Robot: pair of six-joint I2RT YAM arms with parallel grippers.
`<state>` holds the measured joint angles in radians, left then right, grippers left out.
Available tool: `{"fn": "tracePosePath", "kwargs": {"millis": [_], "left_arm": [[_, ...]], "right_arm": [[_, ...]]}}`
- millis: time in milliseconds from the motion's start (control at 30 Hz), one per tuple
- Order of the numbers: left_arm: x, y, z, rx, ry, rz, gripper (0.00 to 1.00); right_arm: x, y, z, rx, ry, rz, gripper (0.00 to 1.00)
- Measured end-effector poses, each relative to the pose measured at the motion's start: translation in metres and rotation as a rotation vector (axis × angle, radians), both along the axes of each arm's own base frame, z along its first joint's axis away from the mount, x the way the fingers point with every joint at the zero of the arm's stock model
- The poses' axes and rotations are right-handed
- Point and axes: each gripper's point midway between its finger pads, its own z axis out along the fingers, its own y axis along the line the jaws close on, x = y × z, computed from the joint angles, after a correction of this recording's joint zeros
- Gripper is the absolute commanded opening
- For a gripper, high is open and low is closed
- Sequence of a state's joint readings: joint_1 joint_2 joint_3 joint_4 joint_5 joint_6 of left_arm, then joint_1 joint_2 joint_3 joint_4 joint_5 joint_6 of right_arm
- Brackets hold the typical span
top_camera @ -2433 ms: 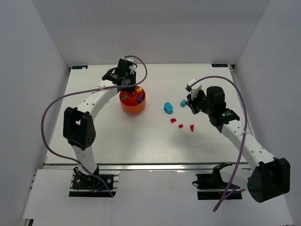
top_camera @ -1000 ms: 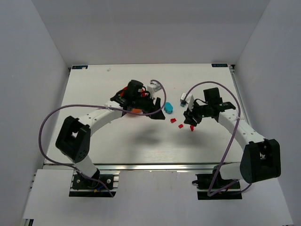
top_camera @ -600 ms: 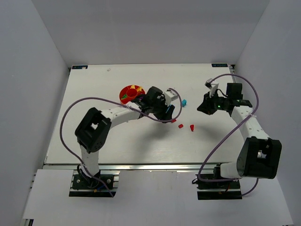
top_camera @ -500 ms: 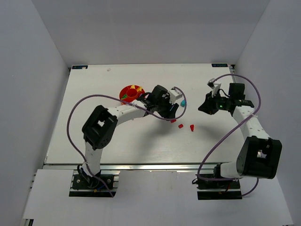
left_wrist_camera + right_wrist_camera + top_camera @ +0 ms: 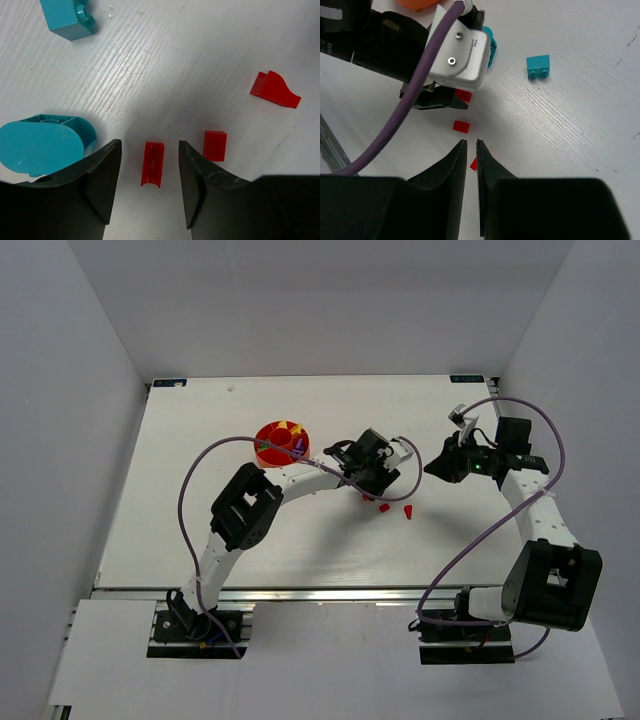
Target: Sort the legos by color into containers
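Note:
The orange tub (image 5: 281,443) stands left of centre with sorted legos in its compartments. My left gripper (image 5: 149,145) is open and low over the table, its fingers on either side of a small red lego (image 5: 152,163) without touching it. A second red lego (image 5: 215,145) and a red sloped piece (image 5: 275,90) lie to the right. A teal brick (image 5: 67,17) and a rounded teal piece (image 5: 45,145) lie to the left. My right gripper (image 5: 471,141) hovers to the right of the red legos (image 5: 384,508), shut to a thin slit with nothing in it.
The left wrist's white camera housing (image 5: 457,50) and purple cable (image 5: 415,95) fill the space in front of my right gripper. The teal brick (image 5: 538,67) lies apart on the white table (image 5: 200,530). White walls enclose the table.
My left arm has swung from the tub rightwards and come down over the red legos. My right arm has drawn back to the right and its jaws have stayed nearly shut.

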<state>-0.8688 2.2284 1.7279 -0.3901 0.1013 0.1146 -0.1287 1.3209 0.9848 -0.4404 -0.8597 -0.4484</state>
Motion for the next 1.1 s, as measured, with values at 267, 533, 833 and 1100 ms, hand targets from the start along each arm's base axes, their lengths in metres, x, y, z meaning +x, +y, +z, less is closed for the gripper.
{"fn": "tracePosePath", "kwargs": {"millis": [267, 533, 833, 1100], "left_arm": [[0.001, 0.011, -0.018, 0.084, -0.001, 0.015, 0.51], [0.004, 0.014, -0.018, 0.111, -0.026, 0.028, 0.21], [0.000, 0.020, -0.016, 0.129, -0.014, 0.035, 0.08], [-0.004, 0.047, 0.056, 0.034, -0.026, 0.091, 0.07]], "right_arm": [[-0.001, -0.003, 0.002, 0.021, -0.001, 0.002, 0.20], [-0.002, -0.003, 0.003, 0.028, -0.003, 0.006, 0.20], [-0.002, -0.002, 0.004, 0.034, -0.008, 0.013, 0.20], [-0.003, -0.002, 0.004, 0.033, -0.016, 0.026, 0.20]]}}
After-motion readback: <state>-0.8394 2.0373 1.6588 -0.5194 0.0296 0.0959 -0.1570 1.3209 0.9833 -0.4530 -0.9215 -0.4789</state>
